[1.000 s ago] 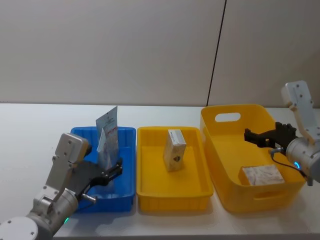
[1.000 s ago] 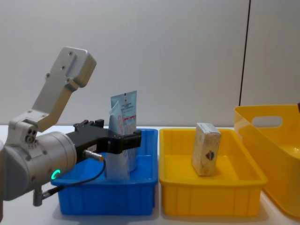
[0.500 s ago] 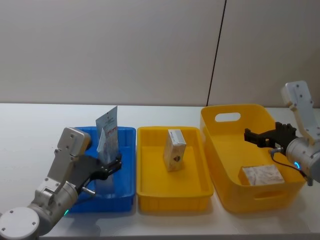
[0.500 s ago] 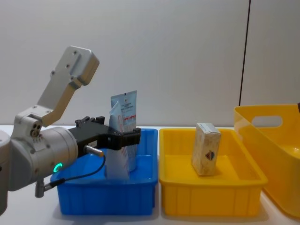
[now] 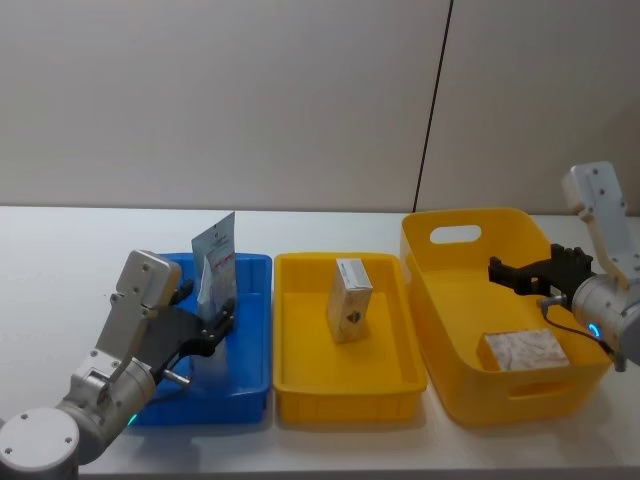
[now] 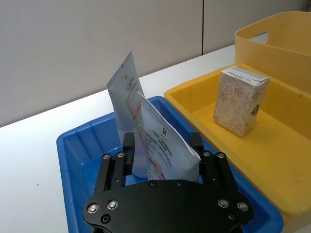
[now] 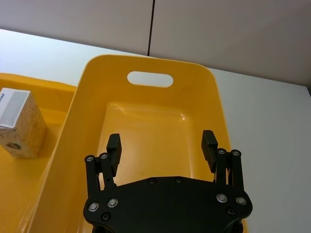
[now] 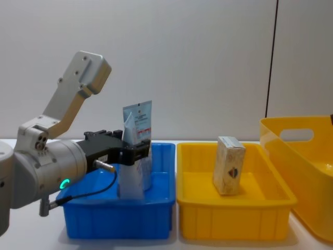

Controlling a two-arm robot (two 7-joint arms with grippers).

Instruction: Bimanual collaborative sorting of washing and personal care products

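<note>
in the blue plastic tray (image 5: pixel 252 345), flat tubes (image 5: pixel 216 262) stand.

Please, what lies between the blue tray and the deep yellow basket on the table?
In the head view, a shallow yellow tray lies there, with one cream carton standing in it.

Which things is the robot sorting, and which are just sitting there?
Being sorted: tubes; standing carton; flat carton. Doing it: left gripper at the tubes, right gripper over the bin.
Just there: blue tray; yellow tray; bin; table.
</note>
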